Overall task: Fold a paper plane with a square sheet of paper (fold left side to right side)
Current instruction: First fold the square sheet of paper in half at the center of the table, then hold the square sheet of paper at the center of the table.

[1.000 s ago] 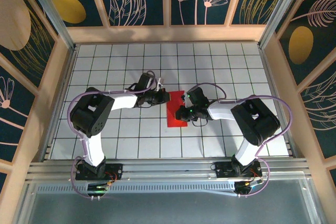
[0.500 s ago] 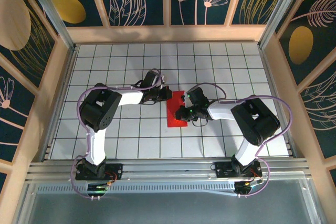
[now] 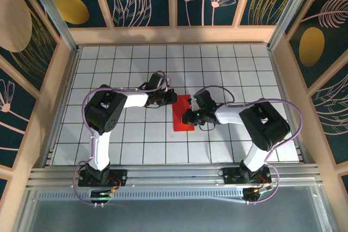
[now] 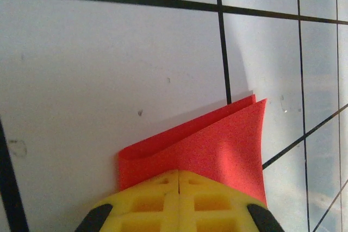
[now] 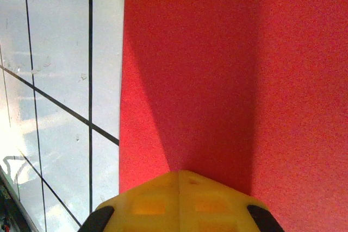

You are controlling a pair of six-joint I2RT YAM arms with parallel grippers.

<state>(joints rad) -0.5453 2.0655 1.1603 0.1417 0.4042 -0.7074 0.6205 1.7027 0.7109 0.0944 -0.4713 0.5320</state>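
1. The square sheet of paper [image 3: 181,114] lay as an upright red rectangle just right of centre in the top view, on the white gridded table [image 3: 125,139].
2. The left arm [image 3: 133,100] reached in from the left to the paper's upper left corner, with its jaws shut together.
3. In the left wrist view the paper [image 4: 212,145] showed two layers in the lower middle. The upper layer stood slightly off the lower one, and both ran under the yellow jaw tips. I could not tell whether they were pinched or only pressed.
4. The right arm [image 3: 234,113] came in from the right, and its jaws sat over the paper's lower right part.
5. In the right wrist view the paper [image 5: 217,69] covered the right part of the frame, with the table [image 5: 54,52] at left. The jaws were shut, their tips at bottom centre over the red surface.
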